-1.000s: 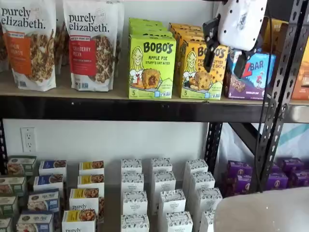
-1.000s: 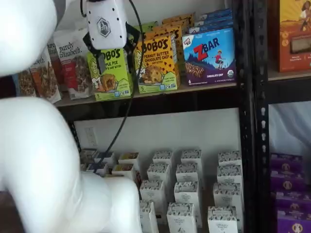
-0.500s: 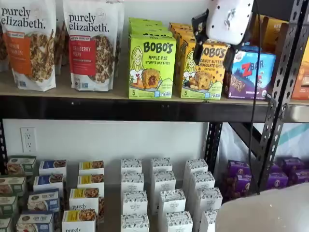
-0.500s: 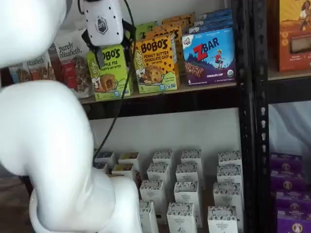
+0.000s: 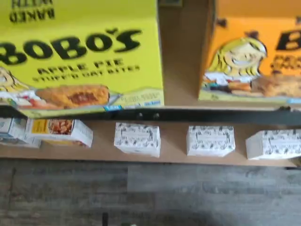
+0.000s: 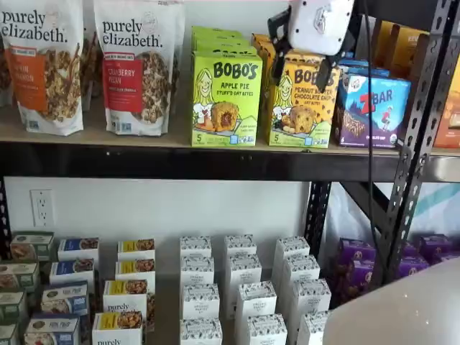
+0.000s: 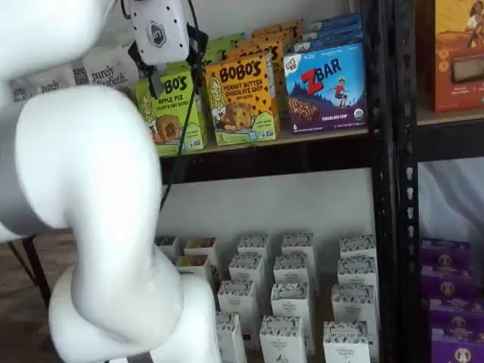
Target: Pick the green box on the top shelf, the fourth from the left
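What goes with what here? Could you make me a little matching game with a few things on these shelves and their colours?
Things:
1. Bobo's Apple Pie box
2. Bobo's Peanut Butter box
3. ZBar box
4. small patterned cartons on the lower shelf

Colours:
A. blue
B. white
C. lime green
D. orange-yellow

Pairs: 1-C, 2-D, 3-A, 4-B
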